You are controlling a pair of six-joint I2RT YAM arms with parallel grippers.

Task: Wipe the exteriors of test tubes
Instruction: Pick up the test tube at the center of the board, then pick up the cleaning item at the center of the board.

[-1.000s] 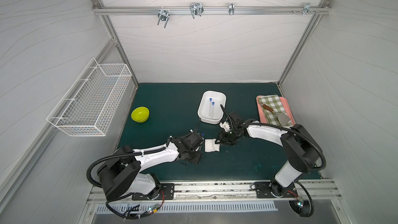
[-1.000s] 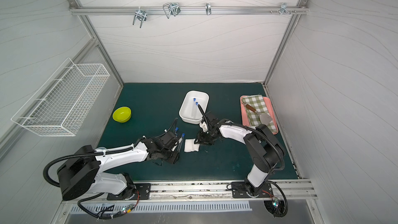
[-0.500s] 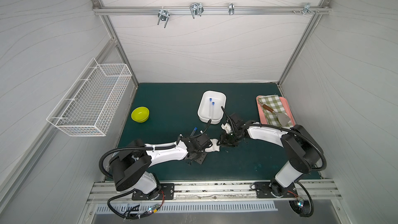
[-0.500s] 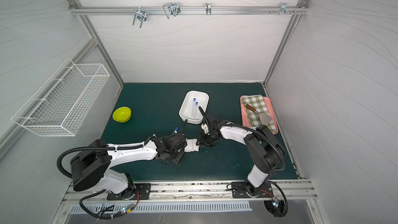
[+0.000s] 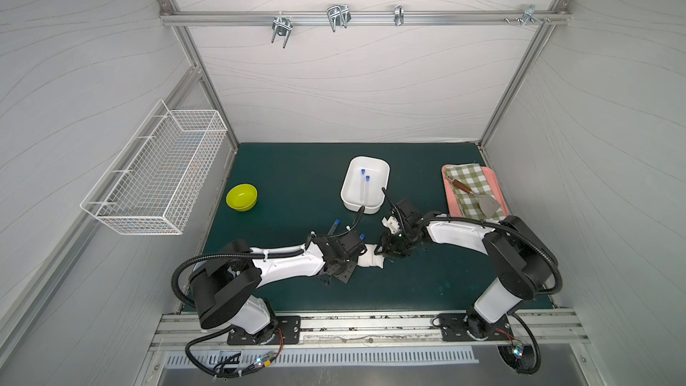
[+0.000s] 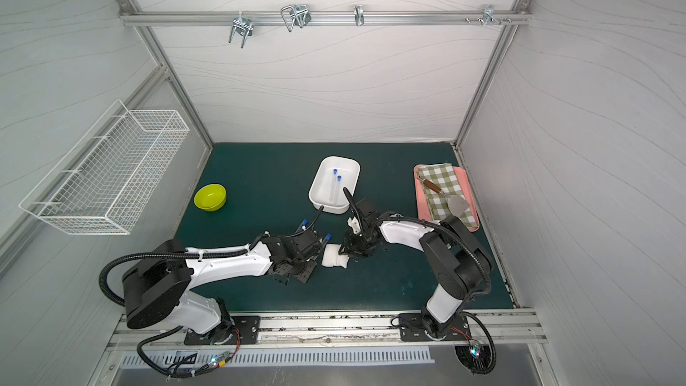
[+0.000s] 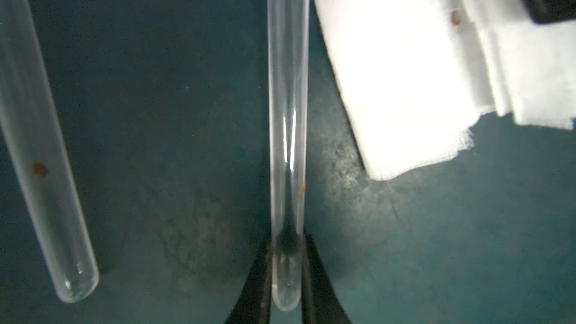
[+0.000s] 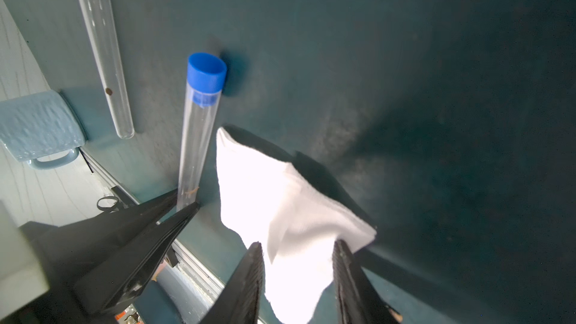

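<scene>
The left arm (image 5: pixel 286 263) has reached further right across the bench (image 5: pixel 297 180), and the left gripper (image 7: pixel 286 241) has closed; it is now clenched on the round end of a test tube (image 7: pixel 288 104) at frame centre. Just beside it, the right gripper (image 8: pixel 298 244) pinches a white cloth (image 8: pixel 265 188). A second tube (image 7: pixel 40 157) lies loose at the left. Above centre in both top views, a white tub (image 5: pixel 349 198) holds two more tubes (image 5: pixel 362 191).

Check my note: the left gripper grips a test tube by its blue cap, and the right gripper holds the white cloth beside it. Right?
Not quite. The left gripper grips the test tube at its rounded bottom end, as the left wrist view shows; the blue cap is free at the far end. The right gripper does hold the white cloth beside it.
</scene>
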